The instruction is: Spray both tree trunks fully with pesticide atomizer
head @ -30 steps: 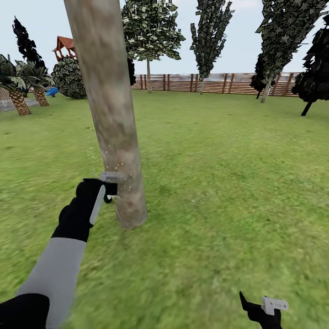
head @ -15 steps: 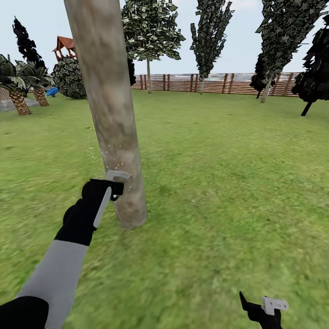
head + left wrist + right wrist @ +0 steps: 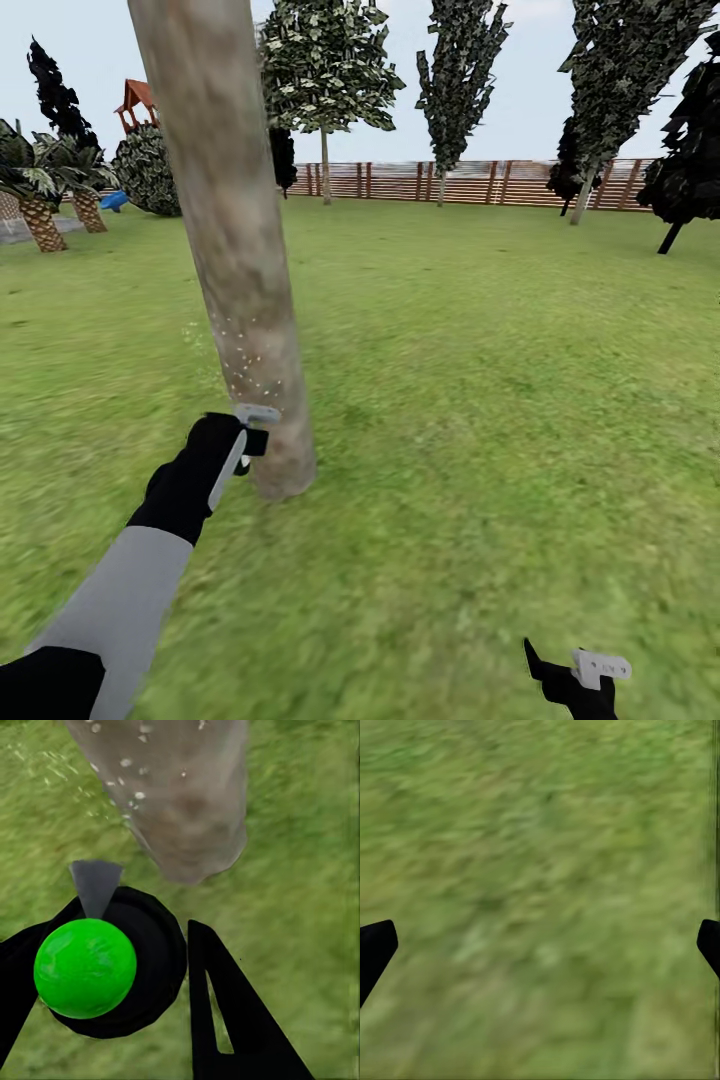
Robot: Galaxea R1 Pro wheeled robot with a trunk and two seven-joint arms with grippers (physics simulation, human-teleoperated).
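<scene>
Garden: green lawn [image 3: 480, 400] runs far back to a brown slatted wooden fence [image 3: 480, 182]; dark-leaved trees [image 3: 325, 70] stand along it, short palms [image 3: 40, 195] at far left. Thick pale grey-beige mottled tree trunk [image 3: 235, 240] stands near, left of centre, leaning slightly left toward its top; small pale specks scattered over its lower part, also seen in left wrist view [image 3: 187, 795]. Left gripper [image 3: 235, 440] sits just left of the trunk base, close to the bark, jaws clamped around the pesticide atomizer [image 3: 256, 414], whose pale grey head points at the trunk. Left wrist view: atomizer [image 3: 86, 967] seen end-on, green and black, between the black fingers. Right gripper [image 3: 575, 675] low at near right above grass, jaws spread wide, holding nothing; fingertips [image 3: 375, 945] at frame edges.
</scene>
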